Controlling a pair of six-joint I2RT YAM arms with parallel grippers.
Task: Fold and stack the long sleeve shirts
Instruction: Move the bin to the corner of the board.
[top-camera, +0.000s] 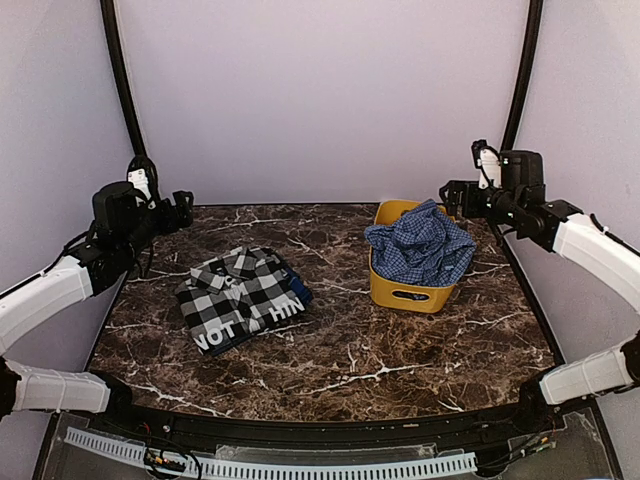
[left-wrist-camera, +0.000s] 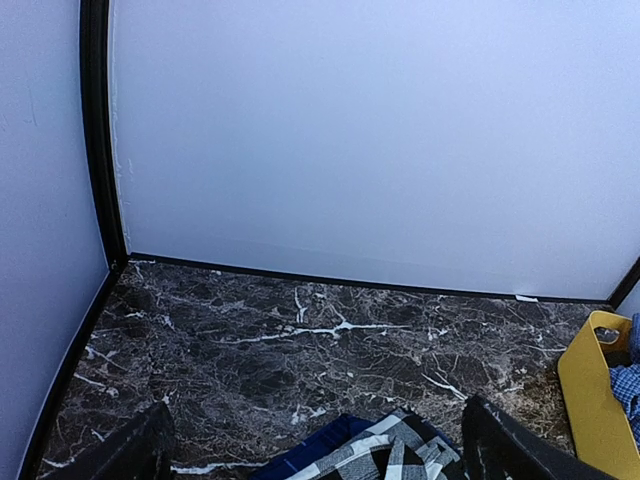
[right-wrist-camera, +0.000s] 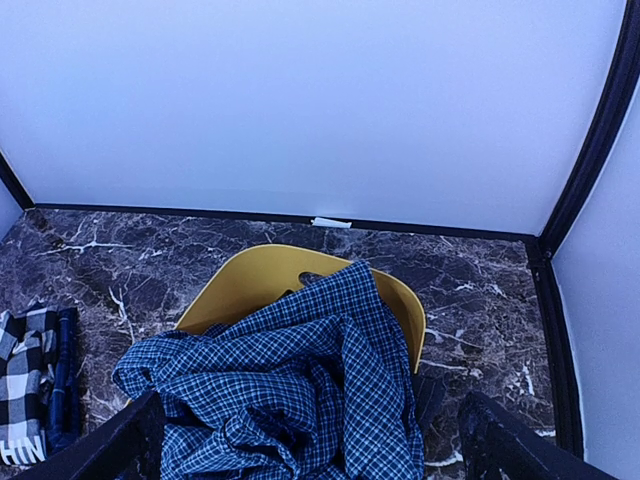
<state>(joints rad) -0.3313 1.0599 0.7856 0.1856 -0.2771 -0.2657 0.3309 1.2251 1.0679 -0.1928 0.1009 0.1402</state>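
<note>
1. Top view: a folded black-and-white plaid button-up shirt with white lettering (top-camera: 243, 297) lies flat on the left half of the dark brown marble-patterned table (top-camera: 350, 350). Navy lining shows at its right edge. A crumpled blue fine-check button-up shirt (top-camera: 420, 245) is heaped in a yellow plastic bin (top-camera: 405, 292) at the right rear and spills over the rim. The left gripper (top-camera: 180, 208) hangs above the left rear of the table, apart from the plaid shirt. The right gripper (top-camera: 452, 193) hovers high above the table by the bin.
2. Left wrist view: the left fingers (left-wrist-camera: 130, 455) are spread wide and released, with nothing between them. The plaid shirt's far edge shows low in the gap, on the table below. A corner of the bin sits at the right edge.
3. Right wrist view: the right fingers (right-wrist-camera: 120, 450) are also spread wide and grasp nothing. The blue shirt lies bunched in the bin beneath them. A strip of the plaid shirt shows at the left edge.
</note>
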